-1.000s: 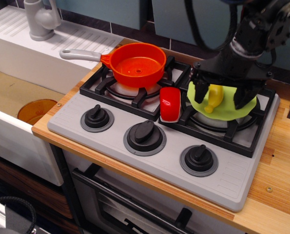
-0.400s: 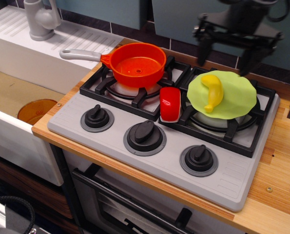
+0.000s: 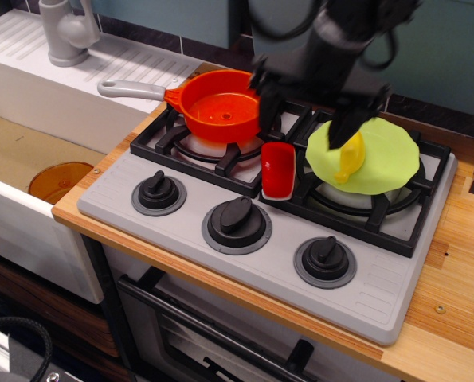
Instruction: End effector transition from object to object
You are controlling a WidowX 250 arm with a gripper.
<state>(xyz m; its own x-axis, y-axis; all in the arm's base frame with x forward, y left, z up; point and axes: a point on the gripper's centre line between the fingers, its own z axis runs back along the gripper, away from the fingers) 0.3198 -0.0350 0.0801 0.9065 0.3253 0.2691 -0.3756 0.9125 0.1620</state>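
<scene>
My black gripper (image 3: 304,118) hangs over the stove between the two back burners, blurred by motion. Its fingers are splayed wide and hold nothing. The left fingertip (image 3: 265,107) is by the right rim of the orange pan (image 3: 221,105). The right fingertip (image 3: 342,127) is over the left edge of the green plate (image 3: 380,159), just above the yellow banana (image 3: 348,161) lying on it. A red cup (image 3: 278,169) lies on the grate just below the gripper, apart from it.
The grey stove (image 3: 221,263) has three black knobs (image 3: 237,219) along its front. A white sink (image 3: 29,151) with a grey faucet (image 3: 65,32) and an orange dish (image 3: 59,179) lies to the left. Wooden counter (image 3: 452,286) is on the right.
The gripper, open around the banana a second ago, rose clear of it, then moved left and down to hang over the red cup. The banana stays on the green plate.
</scene>
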